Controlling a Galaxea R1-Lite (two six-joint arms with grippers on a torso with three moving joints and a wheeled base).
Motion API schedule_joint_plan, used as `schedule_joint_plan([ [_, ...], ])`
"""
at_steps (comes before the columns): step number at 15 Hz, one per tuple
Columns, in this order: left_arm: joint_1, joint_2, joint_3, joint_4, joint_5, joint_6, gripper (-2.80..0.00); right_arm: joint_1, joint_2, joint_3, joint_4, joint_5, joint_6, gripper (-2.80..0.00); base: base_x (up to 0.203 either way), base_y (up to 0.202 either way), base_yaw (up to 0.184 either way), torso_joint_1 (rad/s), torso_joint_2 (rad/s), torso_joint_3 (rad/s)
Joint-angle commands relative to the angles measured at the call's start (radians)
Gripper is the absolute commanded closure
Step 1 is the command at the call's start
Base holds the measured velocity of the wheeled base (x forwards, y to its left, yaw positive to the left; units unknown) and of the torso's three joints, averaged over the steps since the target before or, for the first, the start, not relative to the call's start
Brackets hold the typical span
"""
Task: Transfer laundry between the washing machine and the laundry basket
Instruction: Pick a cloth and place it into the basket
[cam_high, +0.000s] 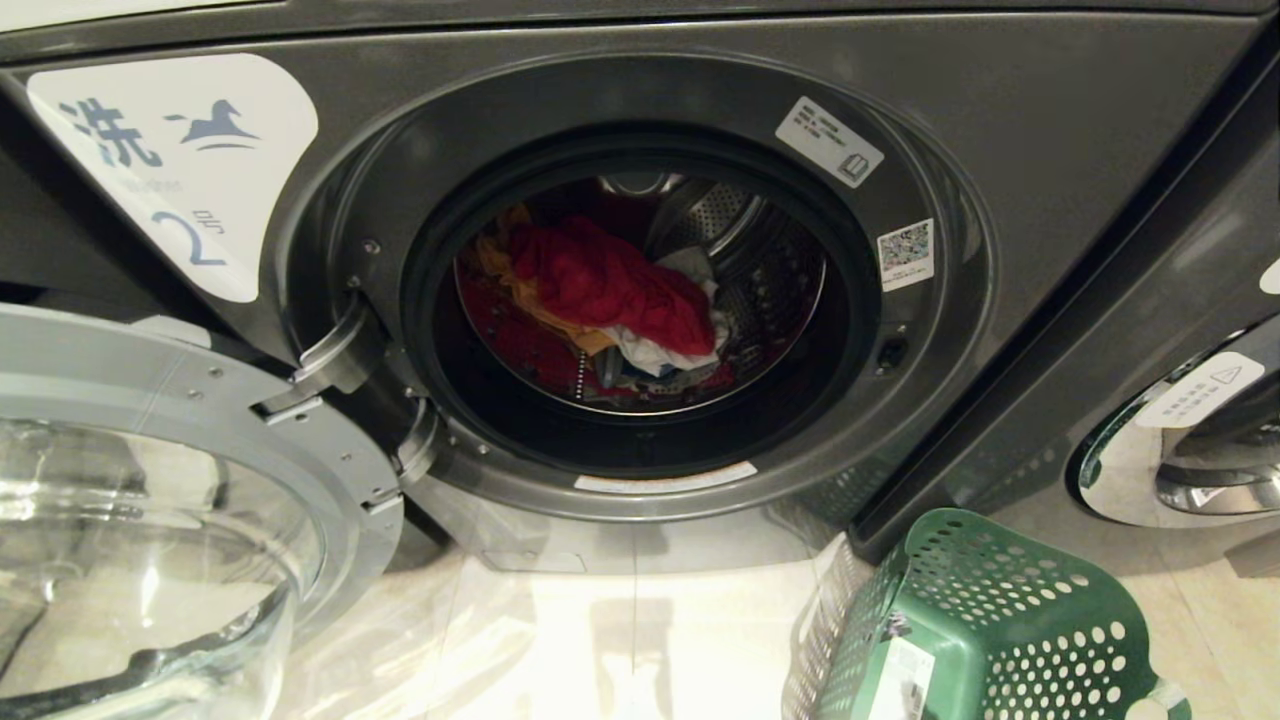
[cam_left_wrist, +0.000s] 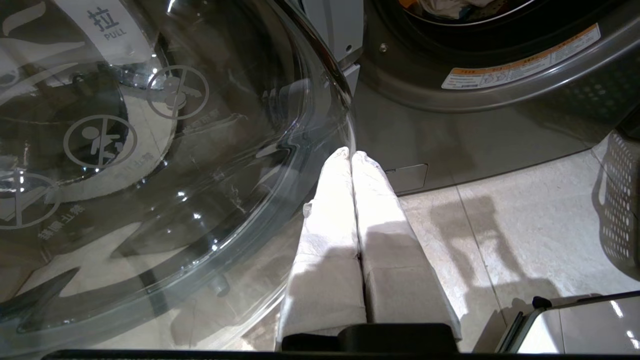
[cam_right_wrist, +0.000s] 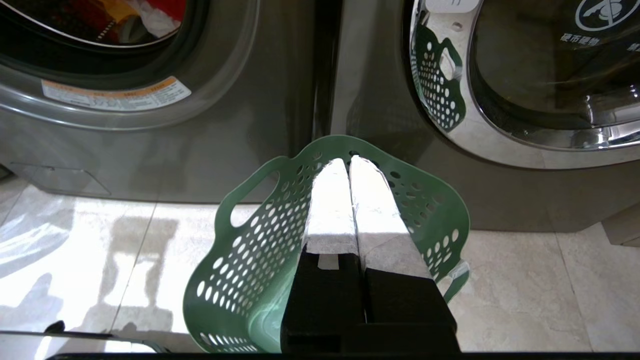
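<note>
From my head camera I see the washing machine (cam_high: 640, 300) filling most of the frame, with its round door (cam_high: 150, 520) swung open at the lower left. The laundry (cam_high: 610, 290) sits inside the drum in the middle of the frame: a red piece on top, orange-yellow at its left and white at its lower right. The laundry basket (cam_high: 980, 620) stands on the floor (cam_high: 620, 640) at the lower right, and I see no cloth in it. From my left wrist camera, the left hand (cam_left_wrist: 350, 154) is pressed shut and holds nothing, with its tips just beside the glass door's rim. From my right wrist camera, the right hand (cam_right_wrist: 349, 161) is pressed shut too, holds nothing, and sits over the green basket in the lower middle of the frame.
</note>
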Motion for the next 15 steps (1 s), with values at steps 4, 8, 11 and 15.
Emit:
schedule_joint_plan([
  [4, 0.000, 0.001, 0.002, 0.000, 0.000, 0.006, 0.00, 0.000, 0.000, 0.034, 0.000, 0.014, -0.046, 0.00, 0.000, 0.000, 0.000, 0.000, 0.00, 0.000],
  [8, 0.000, 0.001, 0.002, 0.000, 0.000, 0.004, 0.00, 0.000, 0.001, 0.034, 0.000, 0.018, -0.065, 0.00, 0.000, 0.000, 0.000, 0.000, 0.00, 0.000],
  [11, 0.000, 0.001, 0.002, 0.000, 0.000, 0.004, 0.00, 0.000, 0.001, 0.034, 0.000, 0.015, -0.062, 0.00, 0.000, 0.000, 0.000, 0.000, 0.00, 0.000],
  [15, 0.000, 0.001, 0.002, 0.001, 0.000, 0.004, 0.00, 0.000, 0.002, -0.062, 0.019, 0.175, -0.105, 0.00, 0.000, 0.000, 0.000, 0.000, 0.00, 0.000],
])
